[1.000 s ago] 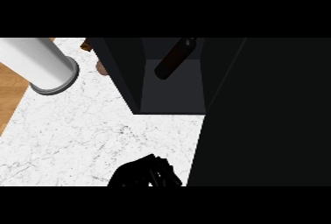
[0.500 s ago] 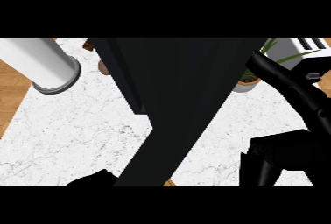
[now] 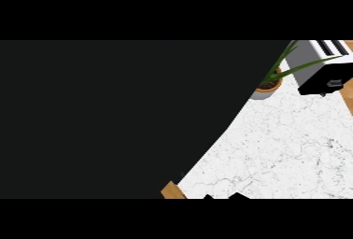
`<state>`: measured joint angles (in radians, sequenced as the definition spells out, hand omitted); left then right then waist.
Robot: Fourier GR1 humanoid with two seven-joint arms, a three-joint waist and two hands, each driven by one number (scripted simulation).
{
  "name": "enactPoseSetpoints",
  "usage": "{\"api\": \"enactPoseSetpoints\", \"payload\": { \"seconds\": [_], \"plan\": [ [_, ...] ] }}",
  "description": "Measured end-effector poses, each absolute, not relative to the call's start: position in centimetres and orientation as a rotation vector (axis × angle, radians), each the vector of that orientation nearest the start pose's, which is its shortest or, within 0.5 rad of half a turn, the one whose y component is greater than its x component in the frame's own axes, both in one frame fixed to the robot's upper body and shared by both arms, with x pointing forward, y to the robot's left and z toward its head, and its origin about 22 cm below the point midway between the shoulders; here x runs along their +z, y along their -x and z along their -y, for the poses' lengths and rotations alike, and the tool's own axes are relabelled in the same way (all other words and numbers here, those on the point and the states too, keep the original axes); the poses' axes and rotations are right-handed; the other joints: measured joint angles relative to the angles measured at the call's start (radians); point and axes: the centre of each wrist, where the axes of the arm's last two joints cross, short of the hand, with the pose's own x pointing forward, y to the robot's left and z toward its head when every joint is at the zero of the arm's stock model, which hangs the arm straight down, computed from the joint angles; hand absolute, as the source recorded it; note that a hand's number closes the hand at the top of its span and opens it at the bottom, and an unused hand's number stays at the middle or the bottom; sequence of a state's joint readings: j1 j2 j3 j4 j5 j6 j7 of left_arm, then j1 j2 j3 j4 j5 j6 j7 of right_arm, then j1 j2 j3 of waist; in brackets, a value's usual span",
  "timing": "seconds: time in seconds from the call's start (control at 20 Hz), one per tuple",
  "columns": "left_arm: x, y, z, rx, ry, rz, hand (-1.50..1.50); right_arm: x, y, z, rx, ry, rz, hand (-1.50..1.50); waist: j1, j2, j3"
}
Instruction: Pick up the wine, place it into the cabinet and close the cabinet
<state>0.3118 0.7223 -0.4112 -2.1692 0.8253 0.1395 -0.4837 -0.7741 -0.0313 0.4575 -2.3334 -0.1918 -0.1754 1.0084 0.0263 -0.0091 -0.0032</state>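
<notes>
- A big, flat, near-black surface (image 3: 117,116) fills the left and middle of the head view; its slanted right edge runs from the top right down to the lower middle. It may be the cabinet's door or side, but I cannot tell which.
- The white marbled counter (image 3: 289,149) shows only to the right of that slanted edge, as a wedge that widens toward the bottom.
- A strip of wooden edge (image 3: 172,191) shows at the foot of the dark surface, and a thin sliver of wood shows at the far right edge of the view.
- Toward the counter's far right corner stands a potted plant (image 3: 270,84) with long green leaves, its pot partly hidden behind the dark surface.
- Just beside the plant, at the corner, stands a silver and black toaster (image 3: 322,70), cut by the view's edge.
- The open room on the counter is the bare marbled wedge in front of the plant and toaster.
- Small black tips (image 3: 238,196) poke up at the bottom edge of the view; they may belong to a hand, but which one, and whether its fingers are apart or together, I cannot tell.
- The wine is hidden, so I cannot tell where it is or how it looks.
</notes>
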Motion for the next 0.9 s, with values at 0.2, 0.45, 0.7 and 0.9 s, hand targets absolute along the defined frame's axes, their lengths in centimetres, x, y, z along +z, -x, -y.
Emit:
{"api": "enactPoseSetpoints", "payload": {
  "seconds": [0.2, 0.45, 0.7, 0.9],
  "plan": [
    [9.4, -13.8, -28.4, 0.052, 0.569, 1.890, 1.50, 27.9, -15.9, 6.3, 0.790, -0.610, 1.793, 1.50, 0.009, 0.001, 0.000],
    [10.0, -13.8, -31.5, 0.026, 0.599, 1.881, 1.50, 28.0, -17.9, 1.9, 0.784, -0.526, 1.823, 1.50, 0.018, 0.004, 0.000],
    [10.6, -13.9, -33.6, 0.007, 0.632, 1.874, 1.50, 28.3, -21.4, -2.0, 0.734, -0.418, 1.858, 1.50, 0.031, 0.009, 0.000],
    [11.3, -14.2, -35.0, 0.005, 0.638, 1.877, 1.50, 28.5, -24.9, -3.7, 0.668, -0.358, 1.857, 1.50, 0.034, 0.013, 0.001]
  ]
}}
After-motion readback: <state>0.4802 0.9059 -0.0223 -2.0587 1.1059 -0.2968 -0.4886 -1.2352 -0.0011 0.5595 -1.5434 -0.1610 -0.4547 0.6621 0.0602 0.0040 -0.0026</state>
